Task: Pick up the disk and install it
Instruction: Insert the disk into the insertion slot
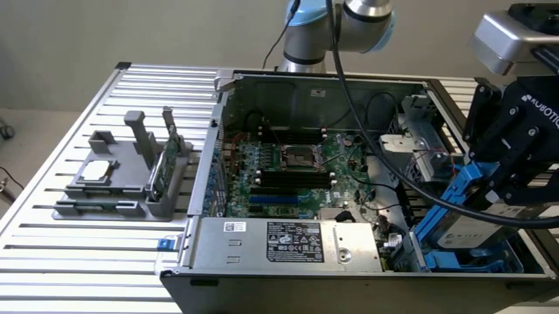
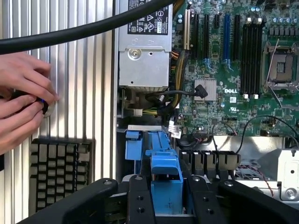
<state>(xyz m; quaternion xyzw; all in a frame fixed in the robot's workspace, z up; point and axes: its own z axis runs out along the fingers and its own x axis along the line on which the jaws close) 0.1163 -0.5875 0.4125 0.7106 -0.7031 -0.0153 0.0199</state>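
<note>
Slatted metal table (image 1: 88, 248), open computer case (image 1: 349, 291), tool (image 1: 496, 186) clamping disk (image 1: 476, 229), cable (image 2: 70, 32) draped alongside

A plain pale wall (image 1: 131, 33) stood behind the table (image 1: 61, 261). The table was made of shiny grey metal with long straight grooves across its top. The light was soft and even, and the metal shone white near the table's front corner.
</note>
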